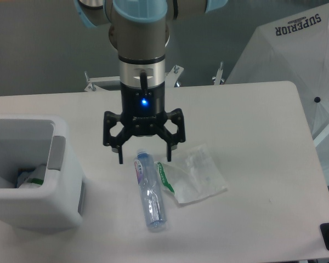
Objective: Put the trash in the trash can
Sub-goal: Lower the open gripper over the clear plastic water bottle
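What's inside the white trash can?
Inside the trash can, something white with a bit of green sits near the right wall. The front wall hides whatever lies lower down, so I can't tell what it is or whether there's more.

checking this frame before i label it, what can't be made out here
- Trash can: its left side is cut off by the frame edge, and its walls hide most of the contents; only a white and green scrap shows.
- Bottle: the label print is too small to read.
- Gripper: open above the bottle's top end; the fingertips do not touch it.
- Bag: clear, so any contents are unclear.
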You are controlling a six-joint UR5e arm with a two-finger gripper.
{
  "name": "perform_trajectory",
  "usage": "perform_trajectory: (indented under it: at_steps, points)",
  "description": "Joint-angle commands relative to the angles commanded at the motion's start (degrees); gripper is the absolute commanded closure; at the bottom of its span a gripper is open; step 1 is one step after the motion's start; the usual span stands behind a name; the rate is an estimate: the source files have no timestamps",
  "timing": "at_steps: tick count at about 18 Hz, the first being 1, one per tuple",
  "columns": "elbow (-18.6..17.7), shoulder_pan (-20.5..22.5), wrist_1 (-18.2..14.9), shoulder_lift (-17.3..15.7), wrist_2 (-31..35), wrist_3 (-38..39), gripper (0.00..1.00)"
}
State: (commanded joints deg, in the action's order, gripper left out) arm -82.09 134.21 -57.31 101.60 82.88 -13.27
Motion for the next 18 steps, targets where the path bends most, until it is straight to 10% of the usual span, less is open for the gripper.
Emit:
perform_trajectory:
  at_steps: [18]
  points:
    - [0.9,-0.4,5.3,9.6,4.3,1.0,0.00]
